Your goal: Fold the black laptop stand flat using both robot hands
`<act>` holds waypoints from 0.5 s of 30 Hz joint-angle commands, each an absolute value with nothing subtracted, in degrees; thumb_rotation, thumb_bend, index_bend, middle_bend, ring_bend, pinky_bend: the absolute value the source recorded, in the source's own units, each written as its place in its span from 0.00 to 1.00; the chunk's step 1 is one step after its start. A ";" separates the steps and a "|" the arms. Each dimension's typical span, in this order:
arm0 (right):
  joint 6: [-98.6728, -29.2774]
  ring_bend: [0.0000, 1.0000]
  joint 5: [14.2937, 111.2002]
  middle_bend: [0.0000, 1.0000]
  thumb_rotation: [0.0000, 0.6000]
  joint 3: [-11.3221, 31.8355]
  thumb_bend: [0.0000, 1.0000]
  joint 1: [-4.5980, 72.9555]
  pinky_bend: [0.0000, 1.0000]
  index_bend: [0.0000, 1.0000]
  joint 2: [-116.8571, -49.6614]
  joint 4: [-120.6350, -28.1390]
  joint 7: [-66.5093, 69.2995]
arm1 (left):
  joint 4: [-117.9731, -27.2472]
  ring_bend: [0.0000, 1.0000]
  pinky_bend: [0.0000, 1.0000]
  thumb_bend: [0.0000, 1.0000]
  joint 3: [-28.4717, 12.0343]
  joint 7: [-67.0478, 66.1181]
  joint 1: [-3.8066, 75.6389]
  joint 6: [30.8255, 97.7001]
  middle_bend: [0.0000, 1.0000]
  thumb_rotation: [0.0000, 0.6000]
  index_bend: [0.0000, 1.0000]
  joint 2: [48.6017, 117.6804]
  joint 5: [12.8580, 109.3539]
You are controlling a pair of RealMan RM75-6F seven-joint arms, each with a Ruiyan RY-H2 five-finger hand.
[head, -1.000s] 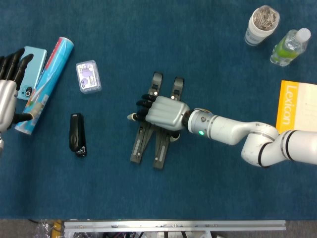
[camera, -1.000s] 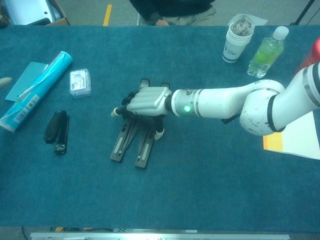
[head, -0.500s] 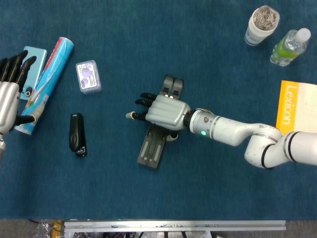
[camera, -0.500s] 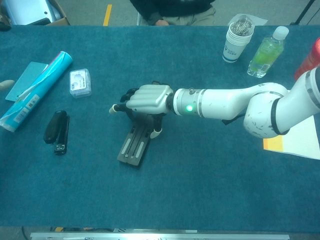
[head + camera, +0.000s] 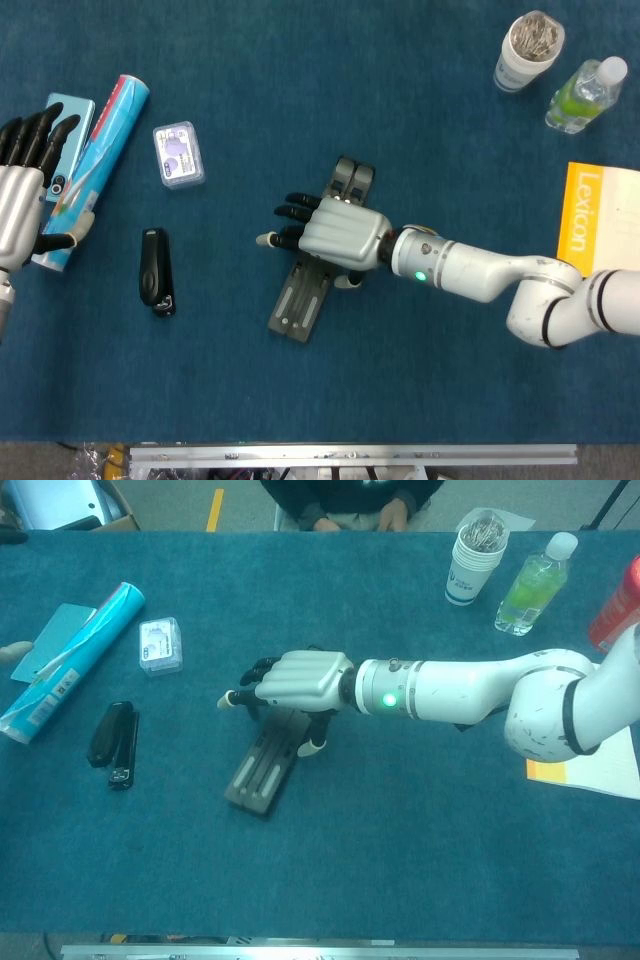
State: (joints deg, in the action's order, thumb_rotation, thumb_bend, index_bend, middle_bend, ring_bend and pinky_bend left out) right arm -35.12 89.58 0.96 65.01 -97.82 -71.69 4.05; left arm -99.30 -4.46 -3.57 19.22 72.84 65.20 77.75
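The black laptop stand (image 5: 300, 305) lies on the blue cloth as one narrow bar, its two arms closed side by side, running diagonally from upper right to lower left. In the chest view the stand (image 5: 258, 775) sticks out below the palm. My right hand (image 5: 335, 232) rests palm down on the stand's middle, fingers spread out to the left past it and thumb by its right edge. The right hand (image 5: 300, 678) hides the stand's middle part. My left hand (image 5: 22, 195) hovers at the far left edge, fingers straight and apart, holding nothing.
A blue tube (image 5: 92, 170) and a light-blue phone (image 5: 62, 125) lie beside the left hand. A small clear box (image 5: 178, 154) and a black stapler (image 5: 155, 270) sit left of the stand. A cup of clips (image 5: 527, 48), a bottle (image 5: 585, 92) and a yellow book (image 5: 600, 215) stand at the right.
The stand's two splayed arms have come together into a single bar under the right hand, and the bar has swung slightly. The left hand has crept a little to the right.
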 commanded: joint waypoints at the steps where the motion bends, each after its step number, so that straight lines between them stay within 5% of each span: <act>1: -36.71 0.00 87.51 0.10 1.00 1.41 0.16 63.17 0.00 0.00 -96.17 -74.32 1.07 | -99.33 0.00 0.00 0.25 -4.61 -3.59 19.29 72.76 0.00 1.00 0.00 65.03 77.88; 15: -61.01 0.00 70.75 0.16 1.00 1.79 0.16 44.43 0.00 0.00 -83.32 -93.64 -24.79 | -94.45 0.00 0.00 0.25 -4.87 -10.14 17.12 77.88 0.00 1.00 0.00 66.74 78.52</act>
State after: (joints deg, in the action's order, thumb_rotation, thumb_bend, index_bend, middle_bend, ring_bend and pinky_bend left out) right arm -54.88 74.35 2.52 49.52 -87.16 -88.58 -19.39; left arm -95.83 -4.78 -7.96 17.80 76.33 65.95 78.46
